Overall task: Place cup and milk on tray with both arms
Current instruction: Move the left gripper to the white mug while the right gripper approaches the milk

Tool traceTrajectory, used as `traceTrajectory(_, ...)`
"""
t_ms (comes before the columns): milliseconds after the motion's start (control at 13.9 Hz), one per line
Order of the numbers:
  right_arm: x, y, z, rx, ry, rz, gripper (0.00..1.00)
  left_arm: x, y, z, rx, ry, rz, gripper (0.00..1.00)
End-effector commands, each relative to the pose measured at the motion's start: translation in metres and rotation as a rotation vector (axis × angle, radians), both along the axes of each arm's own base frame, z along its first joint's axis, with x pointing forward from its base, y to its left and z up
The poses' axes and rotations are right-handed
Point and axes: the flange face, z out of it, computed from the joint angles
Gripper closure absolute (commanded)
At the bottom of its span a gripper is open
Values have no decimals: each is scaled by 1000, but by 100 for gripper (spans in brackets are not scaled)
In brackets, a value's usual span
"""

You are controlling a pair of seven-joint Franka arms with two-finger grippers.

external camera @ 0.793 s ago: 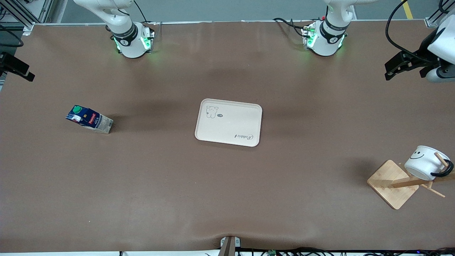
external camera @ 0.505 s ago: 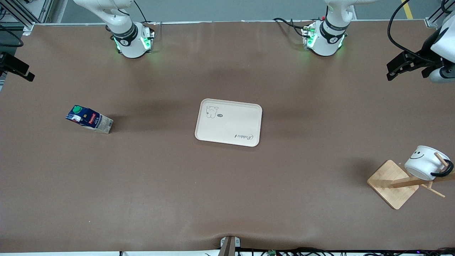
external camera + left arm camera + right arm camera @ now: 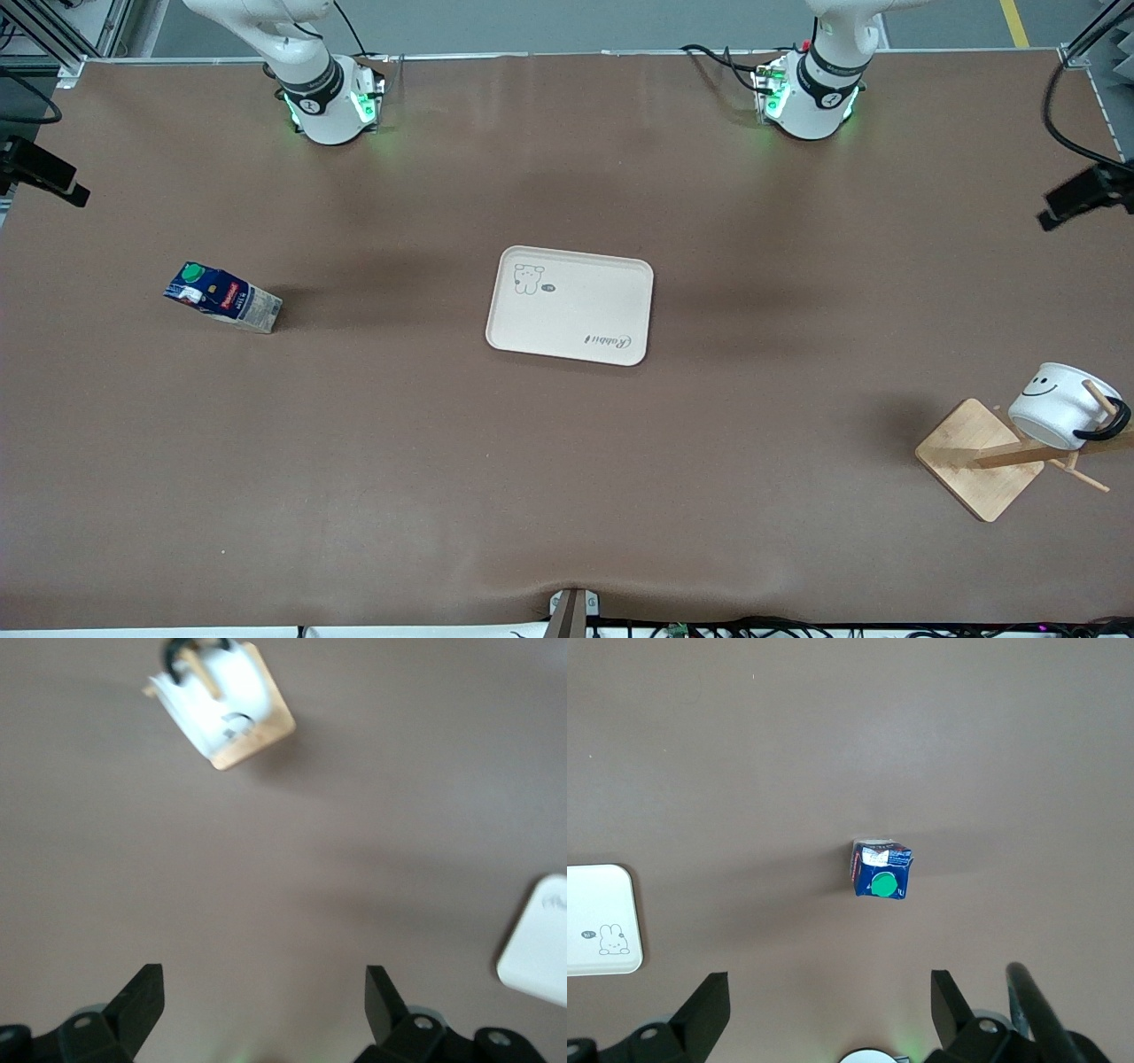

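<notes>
Tray [image 3: 570, 305] at table centre, bare. Milk [image 3: 222, 298] upright toward right arm's end. Cup [image 3: 1060, 405] hung by handle on wooden stand [image 3: 979, 457] near table corner at left arm's end, close to camera-side edge. Left gripper [image 3: 264, 1003] high over that end, jaws wide, empty. Right gripper [image 3: 830, 1003] high over milk, jaws wide, empty. Risks: pulling cup off peg at wrong angle could topple stand; off-centre pinch could tip carton.
</notes>
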Motion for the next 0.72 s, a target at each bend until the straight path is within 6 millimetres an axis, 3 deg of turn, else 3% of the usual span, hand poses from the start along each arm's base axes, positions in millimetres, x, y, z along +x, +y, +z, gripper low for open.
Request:
traceTrajectory(0, 9, -2, -9, 6, 7, -1, 0, 2, 64, -44, -90, -81, 62, 0)
traceTrajectory(72, 18, -3, -21, 9, 28, -2, 0, 2, 82, -58, -128, -123, 69, 0)
traceTrajectory(144, 19, -5, -17, 7, 18, -1, 0, 6, 92, -74, -147, -157, 63, 0)
traceTrajectory(288, 21, -5, -16, 5, 15, 2, 0, 10, 97, -101, -131, -215, 47, 0)
traceTrajectory(577, 24, -7, -20, 13, 22, -3, 0, 20, 96, -123, -144, -328, -7, 0)
traceTrajectory(649, 24, -8, -21, 12, 24, -3, 0, 24, 97, -137, -158, -344, -44, 0)
